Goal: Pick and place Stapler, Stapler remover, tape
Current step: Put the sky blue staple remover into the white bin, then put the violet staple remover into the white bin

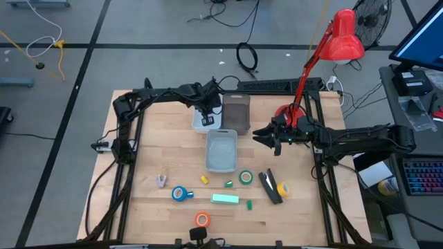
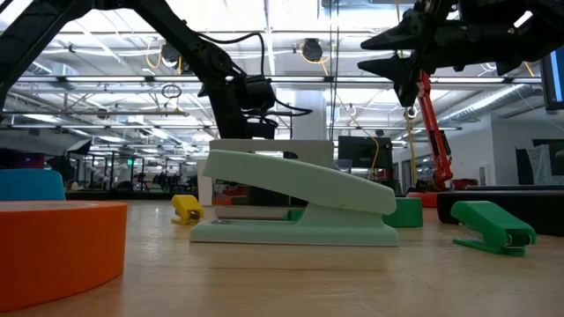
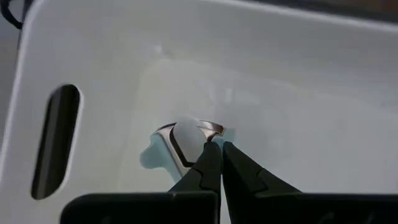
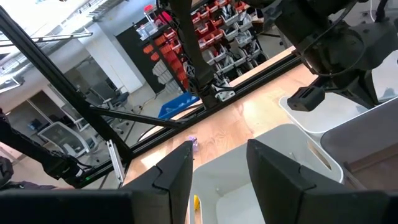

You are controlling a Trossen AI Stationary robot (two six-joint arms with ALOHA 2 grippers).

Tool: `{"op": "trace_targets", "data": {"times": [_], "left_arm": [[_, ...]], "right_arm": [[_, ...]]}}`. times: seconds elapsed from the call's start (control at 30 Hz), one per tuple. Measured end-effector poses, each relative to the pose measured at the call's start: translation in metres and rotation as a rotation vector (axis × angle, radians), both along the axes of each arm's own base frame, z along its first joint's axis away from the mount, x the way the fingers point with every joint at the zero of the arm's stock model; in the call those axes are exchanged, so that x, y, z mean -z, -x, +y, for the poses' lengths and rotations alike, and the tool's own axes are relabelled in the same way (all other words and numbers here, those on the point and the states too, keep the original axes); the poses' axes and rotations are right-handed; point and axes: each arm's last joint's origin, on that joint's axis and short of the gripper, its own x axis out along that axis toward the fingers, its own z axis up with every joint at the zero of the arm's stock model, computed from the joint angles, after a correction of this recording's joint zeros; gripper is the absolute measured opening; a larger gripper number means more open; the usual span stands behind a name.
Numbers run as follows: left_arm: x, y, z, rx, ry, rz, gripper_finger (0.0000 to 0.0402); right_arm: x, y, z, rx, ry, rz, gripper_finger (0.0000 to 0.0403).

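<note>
Orange tape (image 2: 53, 246) is lying closest on the table (image 1: 138, 200), beside the mint stapler (image 2: 300, 207). Left tool (image 3: 214, 165) is shut above a stapler remover (image 3: 180, 140) inside the white bin (image 3: 298, 74). Right tool (image 4: 217, 165) is hanging open to the right of the grey bin (image 1: 221, 151).

open right hand (image 4: 217, 171) to the right of grey bin (image 4: 273, 155)
</note>
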Motion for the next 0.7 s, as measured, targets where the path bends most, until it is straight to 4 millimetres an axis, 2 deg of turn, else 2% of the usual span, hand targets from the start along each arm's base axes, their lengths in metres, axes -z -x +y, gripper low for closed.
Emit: {"op": "trace_targets", "data": {"times": [0.33,0.57,0.7], "left_arm": [[0.0001,0.0007,-0.0002,0.002,0.005,0.003,0.0035],[-0.0013,0.001,-0.0002,-0.006,0.002,-0.001,0.0102],[-0.0094,-0.0004,0.0012,-0.027,-0.002,0.012,0.0141]], "right_arm": [[0.0,0.0,0.0,0.0,0.0,0.0,0.0144],[-0.0001,0.0,0.0,0.0,0.0,0.0,0.0144],[-0.0003,-0.0001,0.0,0.0,0.0,-0.001,0.0145]]}}
